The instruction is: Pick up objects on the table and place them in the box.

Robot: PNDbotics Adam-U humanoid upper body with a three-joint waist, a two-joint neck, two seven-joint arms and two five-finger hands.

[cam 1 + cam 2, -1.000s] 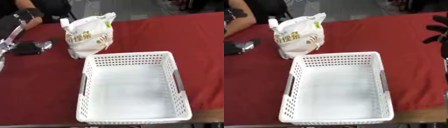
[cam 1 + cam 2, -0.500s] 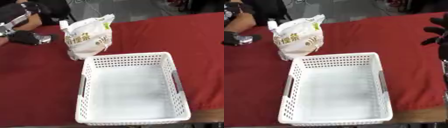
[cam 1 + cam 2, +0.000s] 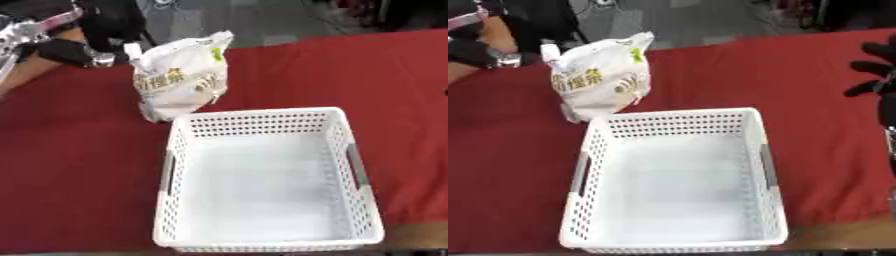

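A white snack bag [image 3: 179, 82] with yellow and green print stands upright on the red tablecloth, just behind the far left corner of the white perforated box [image 3: 267, 180]. The box holds nothing. My left hand [image 3: 74, 51], black with silver parts, hovers at the upper left, a short gap from the bag's top left corner and not touching it. My right hand [image 3: 874, 70] hangs at the right edge, above the cloth, with its fingers spread and nothing in it.
The red tablecloth [image 3: 70, 170] reaches from the far edge to the front, where the box nearly meets the table's front edge. Grey floor and dark furniture lie beyond the far edge.
My left hand has risen from the cloth at the far left and moved right, toward the bag's top corner. The bag, the box and my right hand have stayed in place.
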